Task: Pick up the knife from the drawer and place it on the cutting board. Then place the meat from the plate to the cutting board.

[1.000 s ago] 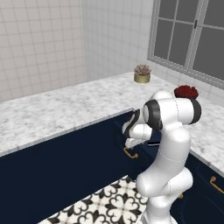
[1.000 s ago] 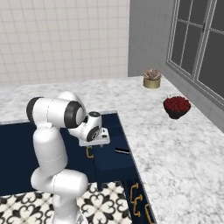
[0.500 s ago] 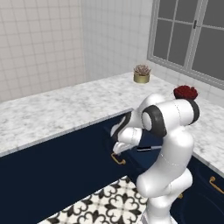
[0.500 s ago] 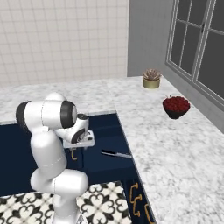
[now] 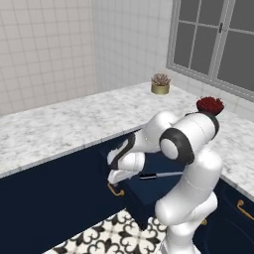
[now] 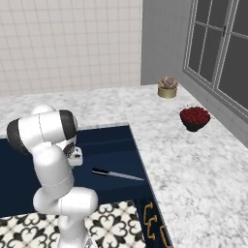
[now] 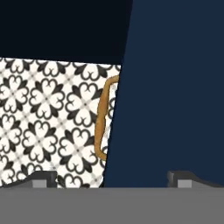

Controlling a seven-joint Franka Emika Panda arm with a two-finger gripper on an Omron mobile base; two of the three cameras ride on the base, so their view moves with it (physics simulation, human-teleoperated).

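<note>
The navy drawer (image 5: pixel 149 191) stands pulled out from under the counter. Inside it lies the knife (image 5: pixel 159 175) (image 6: pixel 117 174), black handle to the left and silver blade to the right in the right base view. My gripper (image 5: pixel 117 175) (image 7: pixel 111 179) is open and hangs just over the drawer's front, above its brass handle (image 5: pixel 115 190) (image 7: pixel 101 123), holding nothing. In the hand view the drawer front (image 7: pixel 175 96) runs down the right half and the handle sits between my fingertips (image 7: pixel 43 179). The cutting board, the meat and the plate are out of view.
A marble counter (image 6: pixel 193 164) wraps round the corner, with a potted plant (image 5: pixel 160 83) (image 6: pixel 167 87) and a bowl of red fruit (image 5: pixel 210 105) (image 6: pixel 194 117) by the window. Patterned floor tiles (image 7: pixel 48 122) lie below. More brass handles (image 6: pixel 154 224) sit at lower right.
My hand has travelled outward from the counter, and the drawer has slid further open with it. The knife, half hidden before, now lies fully exposed.
</note>
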